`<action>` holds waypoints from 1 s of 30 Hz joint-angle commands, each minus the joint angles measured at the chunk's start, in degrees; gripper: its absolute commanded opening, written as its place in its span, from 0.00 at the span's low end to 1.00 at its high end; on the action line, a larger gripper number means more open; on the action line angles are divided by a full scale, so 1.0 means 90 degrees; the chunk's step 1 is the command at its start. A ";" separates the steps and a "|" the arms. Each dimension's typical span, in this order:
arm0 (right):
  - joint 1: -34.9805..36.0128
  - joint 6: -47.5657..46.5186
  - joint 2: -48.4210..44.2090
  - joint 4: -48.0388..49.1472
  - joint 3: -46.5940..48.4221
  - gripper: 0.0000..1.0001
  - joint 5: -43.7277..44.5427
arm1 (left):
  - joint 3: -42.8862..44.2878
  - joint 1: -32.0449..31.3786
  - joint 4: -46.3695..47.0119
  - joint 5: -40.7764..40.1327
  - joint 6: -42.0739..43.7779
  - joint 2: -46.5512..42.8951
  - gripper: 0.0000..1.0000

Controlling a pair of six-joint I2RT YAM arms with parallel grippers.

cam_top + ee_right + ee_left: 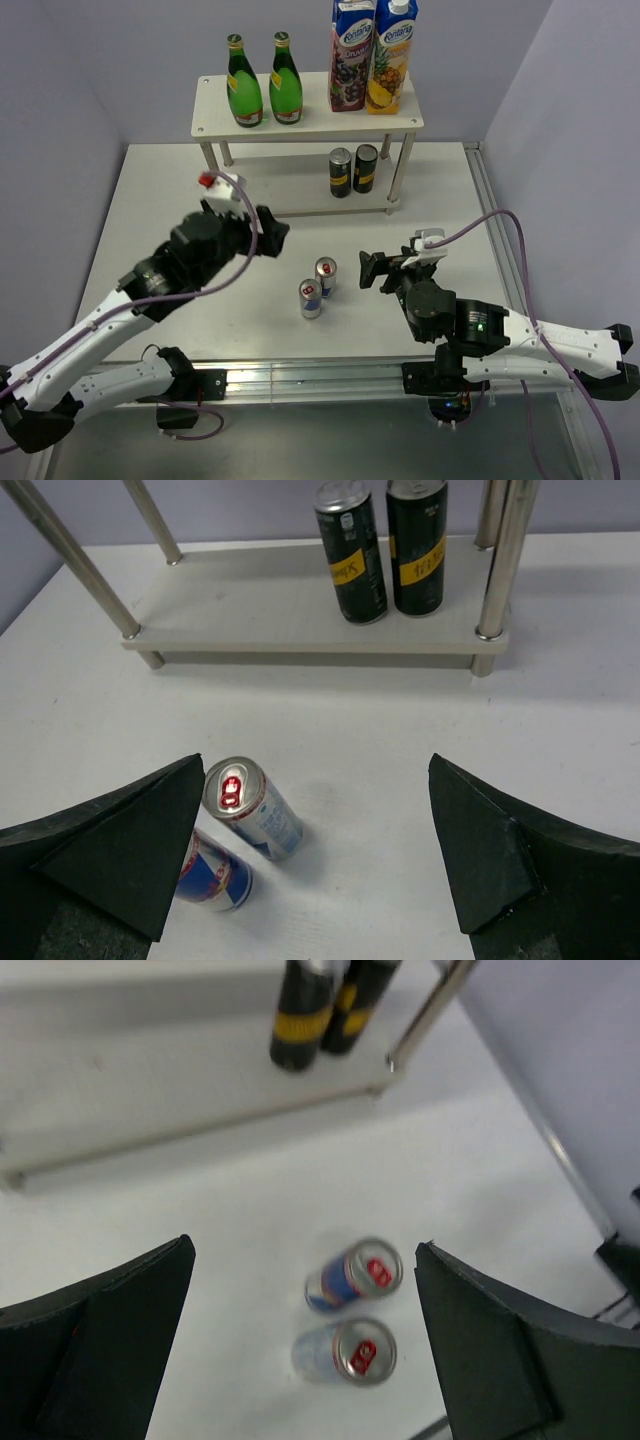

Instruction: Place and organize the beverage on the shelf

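Note:
The shelf [310,118] stands at the back of the table. Two green bottles [245,88] [286,86] stand on its top board. Two dark cans [340,172] [365,168] stand on its lower board [250,620]. Two blue-silver cans [325,277] [310,298] stand upright and close together on the table in front of the shelf. My left gripper [275,235] is open and empty, above and left of them; both cans show between its jaws in the left wrist view [352,1276] [345,1352]. My right gripper [368,270] is open and empty just right of the cans [250,808] [215,872].
Two tall juice cartons [352,55] [392,55] stand on the right half of the top board. Thin metal legs [505,560] rise at the shelf corners. Walls close in the table on the left, back and right.

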 commanded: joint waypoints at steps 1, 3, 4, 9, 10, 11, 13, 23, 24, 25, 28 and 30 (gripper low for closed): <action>0.0036 0.0269 0.0070 0.0197 -0.0077 1.00 -0.0383 | -0.1340 -0.0915 0.0674 -0.0640 -0.0948 -0.0285 0.99; 0.0036 0.0415 0.0118 0.0246 -0.0184 1.00 -0.0492 | -0.2151 -0.1386 0.0919 -0.0991 -0.1194 -0.0404 1.00; 0.0036 0.0464 0.0177 0.0285 -0.0214 1.00 -0.0531 | -0.2379 -0.1852 0.1095 -0.1109 -0.1340 -0.0443 0.99; 0.0036 0.0864 0.0323 0.0217 -0.0311 1.00 -0.0707 | -0.3297 -0.2950 0.1935 -0.1657 -0.1810 -0.0073 0.99; 0.0036 0.0923 0.0324 0.0130 -0.0321 1.00 -0.0697 | -0.3386 -0.3222 0.2120 -0.1715 -0.1878 0.0131 0.99; 0.0036 0.0972 0.0314 0.0090 -0.0341 1.00 -0.0678 | -0.3445 -0.3340 0.2267 -0.1735 -0.1927 0.0239 0.99; 0.0036 0.1138 0.0246 -0.0017 -0.0370 1.00 -0.0668 | -0.3465 -0.3556 0.2395 -0.1784 -0.2044 0.0638 0.99; 0.0026 0.1402 -0.0009 -0.0008 -0.0721 1.00 -0.0716 | -0.3016 -0.3576 0.3049 -0.2701 -0.1791 0.2075 0.99; 0.0026 0.1431 0.0021 0.0011 -0.0741 1.00 -0.0746 | -0.2997 -0.3537 0.3127 -0.2789 -0.1771 0.2173 0.99; 0.0017 0.1461 0.0108 0.0040 -0.0770 1.00 -0.0765 | -0.2997 -0.3440 0.3234 -0.2858 -0.1733 0.2348 0.99; 0.0026 0.1471 0.0294 0.0089 -0.0829 1.00 -0.0834 | -0.3084 -0.3294 0.3800 -0.2975 -0.1586 0.2612 0.91; 0.0026 0.1441 0.0353 0.0294 -0.0975 1.00 -0.1028 | -0.3162 -0.3205 0.4201 -0.2947 -0.1508 0.2720 0.63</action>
